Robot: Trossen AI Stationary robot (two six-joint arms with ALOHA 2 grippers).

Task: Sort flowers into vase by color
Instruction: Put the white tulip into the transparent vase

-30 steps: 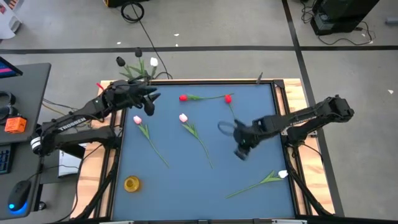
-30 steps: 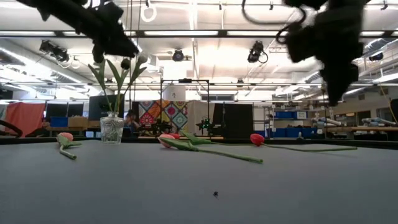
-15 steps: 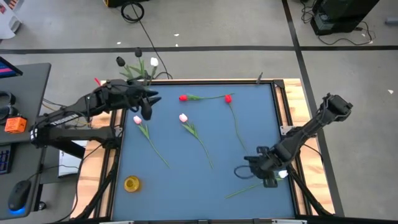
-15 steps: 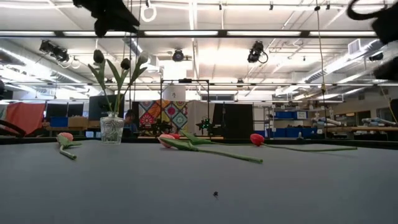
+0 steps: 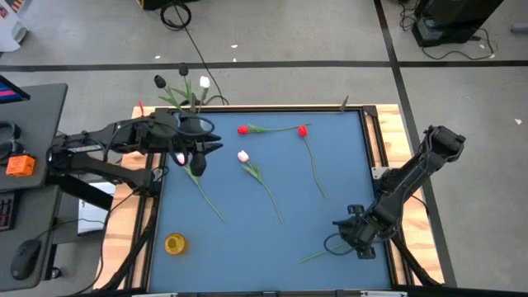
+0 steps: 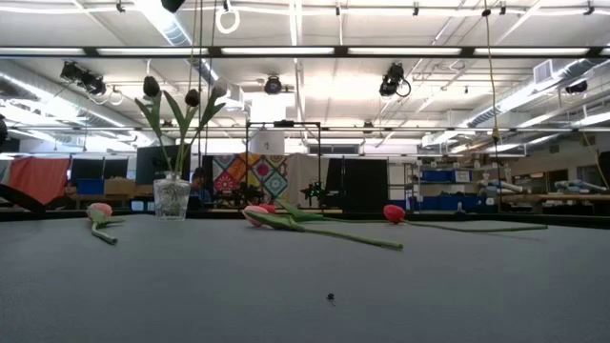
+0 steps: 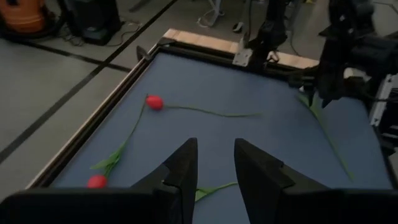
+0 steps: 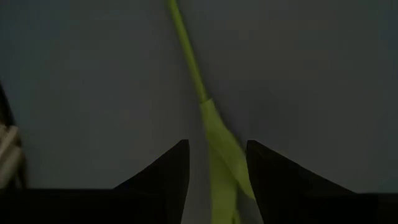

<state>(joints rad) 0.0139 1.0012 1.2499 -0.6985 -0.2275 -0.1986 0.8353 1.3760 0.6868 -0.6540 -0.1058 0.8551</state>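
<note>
Blue table with two red tulips (green stems), two pink tulips, yellow disc.

Bare mat lies open between the pink tulips and the yellow roll.

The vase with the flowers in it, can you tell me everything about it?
The vase is small and clear, and looks like cut glass with a bumpy pattern. It stands upright at the table's far left corner. Three tulips stick out of it on green stems with long leaves: two have dark heads and one is white. Nothing else touches it. A pink tulip lies on the table nearby.
</note>
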